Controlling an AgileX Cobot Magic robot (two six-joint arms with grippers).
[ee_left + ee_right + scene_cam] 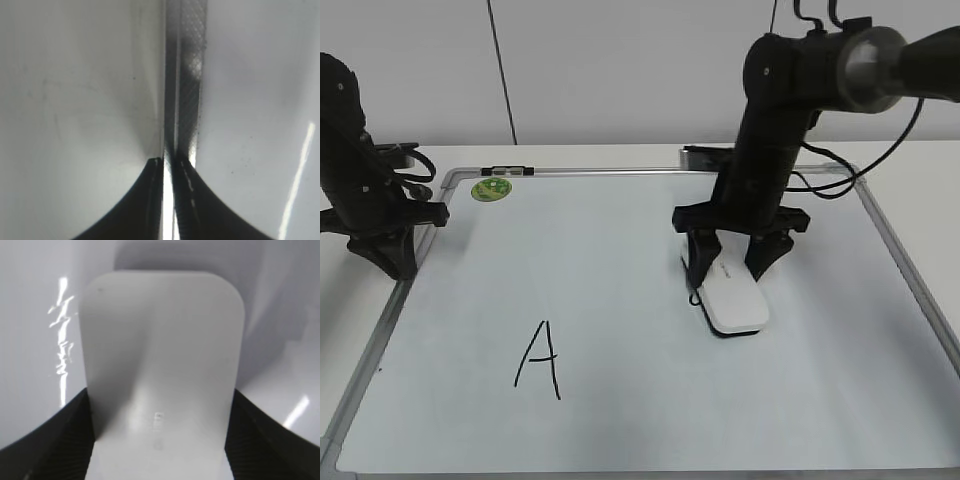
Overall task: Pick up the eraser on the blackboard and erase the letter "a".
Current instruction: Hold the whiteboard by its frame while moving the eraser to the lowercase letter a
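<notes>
Looking at the exterior view first: the blackboard [620,300], a white dry-erase surface in a silver-grey frame, lies flat and fills most of the table. A round green sticker [492,188] sits near its far left corner. The eraser [733,299], a white rounded block with a thin dark underside, rests on the board right of centre. The right gripper [732,262] stands over the far end of the eraser, one finger on each side of it, the arm coming down from the upper right. A capital "A" [539,359] in black marker is at the near left of the board, well apart from the eraser. A thin dark mark shows at the eraser's left edge, too small to read as the letter "a". The left gripper [388,252] sits at the board's left frame edge, well apart from the eraser.

Left wrist view: the left gripper [169,162] has its two dark fingertips drawn together with only a sliver of light between them, nothing held. The board's frame rail [187,75] runs straight away from the tips.

Right wrist view: the eraser [162,365] fills the middle, with faint grey print on its top. The right gripper [159,440] has a ribbed finger pad [65,440] against each long side of the eraser, clamped on it. Glossy board surface lies around it.
</notes>
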